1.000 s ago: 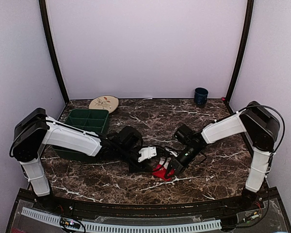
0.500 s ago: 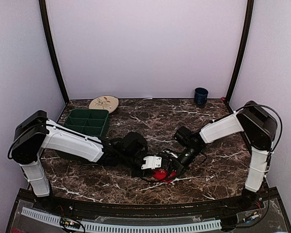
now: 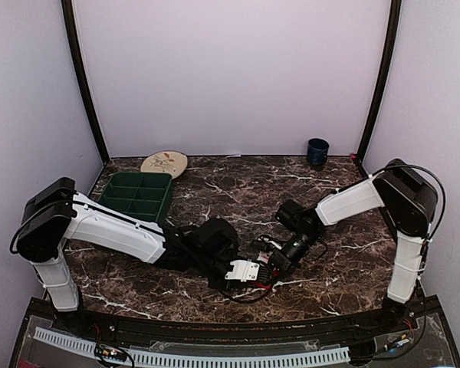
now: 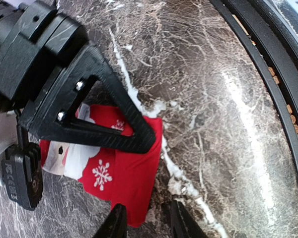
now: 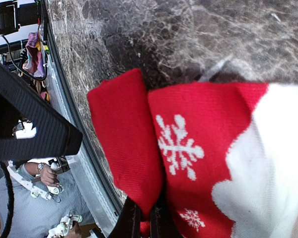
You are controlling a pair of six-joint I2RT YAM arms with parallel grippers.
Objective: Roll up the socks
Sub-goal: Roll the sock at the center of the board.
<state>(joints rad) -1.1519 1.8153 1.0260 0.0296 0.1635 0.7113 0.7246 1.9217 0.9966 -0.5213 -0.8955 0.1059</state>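
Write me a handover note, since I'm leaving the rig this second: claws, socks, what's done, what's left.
Left claw: open, fingertips either side of a corner of the red sock, not pinching it.
Right claw: shut on a fold of the red sock.
Red sock: on the marble table near its front edge, between both arms, mostly flat.
Done: one pinched fold at most; no roll visible.
Left: roll the red sock.

Both arms [image 3: 111, 225] show white shells, black joints, looping cables [image 3: 442, 201], screwed triangular claw fingers [image 4: 134, 131].
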